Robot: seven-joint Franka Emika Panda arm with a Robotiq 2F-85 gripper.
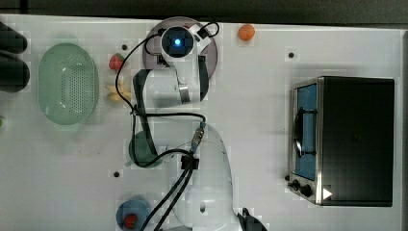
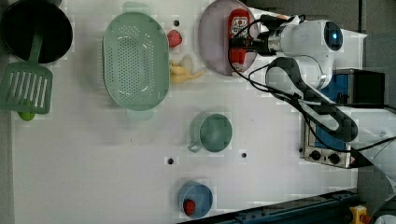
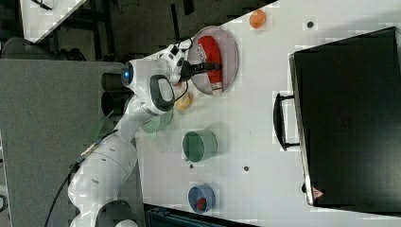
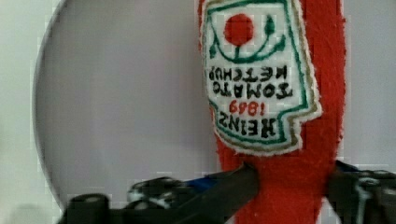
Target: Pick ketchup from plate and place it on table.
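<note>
Red ketchup lies on the lilac plate, tool fingers pressing both its sides.

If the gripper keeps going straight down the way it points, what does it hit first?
The ketchup, already between the gripper fingers; beneath it lies the plate. Depth is hard to judge.

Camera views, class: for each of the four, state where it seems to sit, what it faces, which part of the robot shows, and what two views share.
Top view: overhead, straight down on the table; arm crosses the plate.
Left view: high, looking down; arm enters from the left view's right, gripper at the ketchup.
Right view: high, opposite side; arm enters from the right view's left.
Wrist view: close above ketchup; fingers flank it.
Left and right views share the blue dish.
</note>
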